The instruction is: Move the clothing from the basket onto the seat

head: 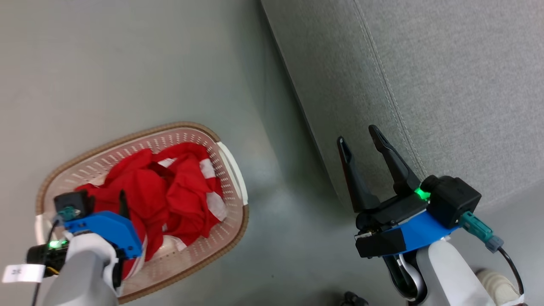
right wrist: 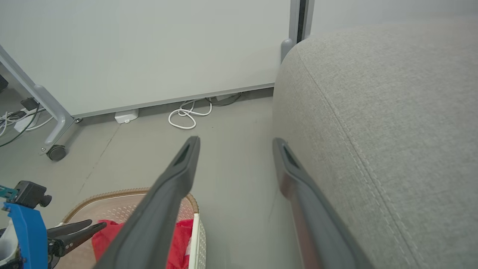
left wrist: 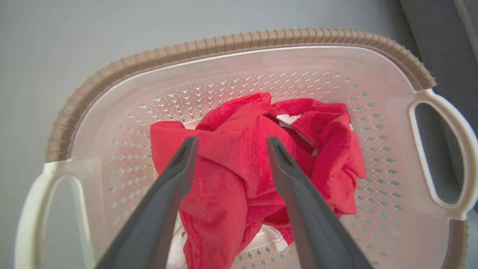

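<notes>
Hovering left hand (left wrist: 229, 144) spread over clothing (left wrist: 328, 157) in basket (left wrist: 239, 39), right hand (right wrist: 237, 144) spread beside seat (right wrist: 392, 130), cable (right wrist: 186, 116) beyond

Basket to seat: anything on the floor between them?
Nothing. Bare grey floor runs from the basket to the seat in the head view, and the right wrist view shows the same open strip.

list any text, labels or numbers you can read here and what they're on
white tag at the head view's lower left edge: two dark characters, too blurred to read
basket, clothing, seat: no readable print on the parts that show
</notes>
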`<state>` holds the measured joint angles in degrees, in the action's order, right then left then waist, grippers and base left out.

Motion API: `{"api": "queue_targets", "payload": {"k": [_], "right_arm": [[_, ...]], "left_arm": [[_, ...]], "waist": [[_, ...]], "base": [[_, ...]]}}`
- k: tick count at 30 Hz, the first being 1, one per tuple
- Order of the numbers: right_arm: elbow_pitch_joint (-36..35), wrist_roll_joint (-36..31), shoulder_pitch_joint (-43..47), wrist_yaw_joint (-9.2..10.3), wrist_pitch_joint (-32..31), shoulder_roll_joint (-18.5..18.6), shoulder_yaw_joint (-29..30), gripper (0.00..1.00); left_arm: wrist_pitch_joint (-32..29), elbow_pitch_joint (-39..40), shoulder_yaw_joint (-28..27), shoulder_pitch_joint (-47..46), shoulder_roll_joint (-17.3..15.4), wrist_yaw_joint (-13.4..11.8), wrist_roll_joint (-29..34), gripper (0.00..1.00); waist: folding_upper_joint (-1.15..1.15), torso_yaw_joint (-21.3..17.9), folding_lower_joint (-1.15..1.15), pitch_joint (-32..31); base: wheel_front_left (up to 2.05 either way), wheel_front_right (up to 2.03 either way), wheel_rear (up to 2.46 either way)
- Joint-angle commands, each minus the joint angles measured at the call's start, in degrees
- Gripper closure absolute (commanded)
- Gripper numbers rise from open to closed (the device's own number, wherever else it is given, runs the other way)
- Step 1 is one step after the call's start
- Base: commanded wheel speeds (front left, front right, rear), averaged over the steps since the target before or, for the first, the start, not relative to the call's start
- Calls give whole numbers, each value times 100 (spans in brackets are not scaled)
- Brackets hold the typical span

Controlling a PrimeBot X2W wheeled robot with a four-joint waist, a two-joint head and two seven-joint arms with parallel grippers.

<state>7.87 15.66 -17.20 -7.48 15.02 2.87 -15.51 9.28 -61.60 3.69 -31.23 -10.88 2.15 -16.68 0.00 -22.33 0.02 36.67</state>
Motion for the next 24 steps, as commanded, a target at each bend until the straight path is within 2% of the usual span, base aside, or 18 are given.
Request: {"api": "queue_targets", "payload": {"k": [1,5,9,19,20,22,24], "right_arm": [[-49,23,-128,-3,22,2,-20,0],[-93,146,-160,-3,22,3,-109,0],[-146,239,-213,-3,23,4,-161,0],[-240,349,-288,-3,22,4,-226,0],[-246,365,-290,-3,22,4,-231,0],[-256,374,-280,-3,22,4,-243,0],[-250,399,-286,-3,22,4,-238,0]], "left_arm": [[45,-50,-36,-152,-103,26,-15,0],[30,-493,-58,-444,-224,-21,-64,0],[9,-756,-131,-646,-309,105,-180,0],[-45,-1014,-126,-1068,-429,132,-292,0],[-47,-1031,-126,-1090,-434,118,-302,27],[-45,-1056,-115,-1133,-443,114,-322,100],[-52,-1077,-95,-1167,-444,136,-332,100]], "waist": [[0,-204,-2,268],[0,-267,-2,488],[0,-314,-2,641],[0,-400,-2,953],[0,-408,-2,969],[0,-418,-2,994],[0,-419,-2,1013]], "base": [[0,0,0],[0,0,0],[0,0,0],[0,0,0],[0,0,0],[0,0,0],[0,0,0]]}}
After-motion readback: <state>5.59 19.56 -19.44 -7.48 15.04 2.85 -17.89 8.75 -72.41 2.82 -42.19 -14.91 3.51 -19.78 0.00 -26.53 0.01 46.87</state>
